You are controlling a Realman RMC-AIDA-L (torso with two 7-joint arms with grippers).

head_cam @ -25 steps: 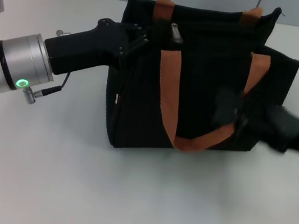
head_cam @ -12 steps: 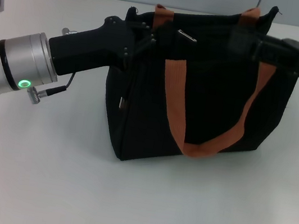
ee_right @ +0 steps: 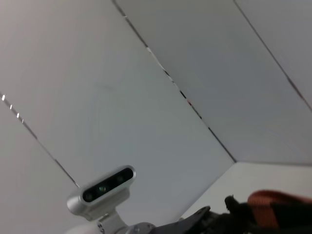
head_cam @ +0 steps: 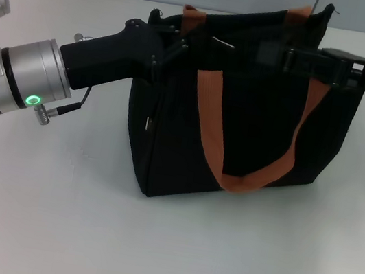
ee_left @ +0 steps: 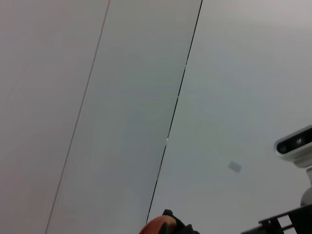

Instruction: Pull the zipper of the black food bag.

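Left tool [head_cam: 177,46] pins the black food bag [head_cam: 251,141] at its top corner; fingers lost against the fabric, can't tell spread. Right tool [head_cam: 273,54] nears the zipper [head_cam: 223,43], grip unclear. Risk: bag tips on the tabletop [head_cam: 152,243] if I pull off-axis.

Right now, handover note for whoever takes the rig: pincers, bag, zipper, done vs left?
Left pincer: at the bag's left top corner, against the fabric; the grip itself is hidden.
Right pincer: reaching in from the right along the bag's top edge, apart from the zipper.
Bag: upright on the table, straps hanging down the front.
Zipper: silver tab near the left end of the top edge, between the two pincers.
Done: both arms are positioned at the bag's top.
Left: get the right pincer onto the tab, then pull it along the track.
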